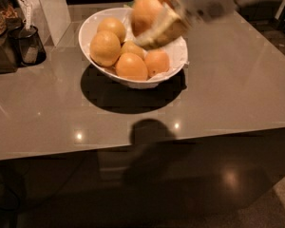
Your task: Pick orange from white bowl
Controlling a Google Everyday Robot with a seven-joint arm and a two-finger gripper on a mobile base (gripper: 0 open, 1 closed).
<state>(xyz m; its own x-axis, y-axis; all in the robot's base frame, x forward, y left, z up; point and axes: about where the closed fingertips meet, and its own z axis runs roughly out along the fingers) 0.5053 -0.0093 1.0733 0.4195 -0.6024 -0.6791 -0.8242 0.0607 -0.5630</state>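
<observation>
The white bowl stands on the grey table at upper centre, holding several round fruits. A deep orange one lies at the front beside another; paler yellow-orange ones lie at the left. My gripper hangs above the bowl's right side, its pale fingers shut around an orange held clear of the other fruits. The arm reaches in from the upper right.
A dark basket-like container and a dark box stand at the table's left. A white panel rises behind them. The table's front edge runs across the lower half, with dark floor below.
</observation>
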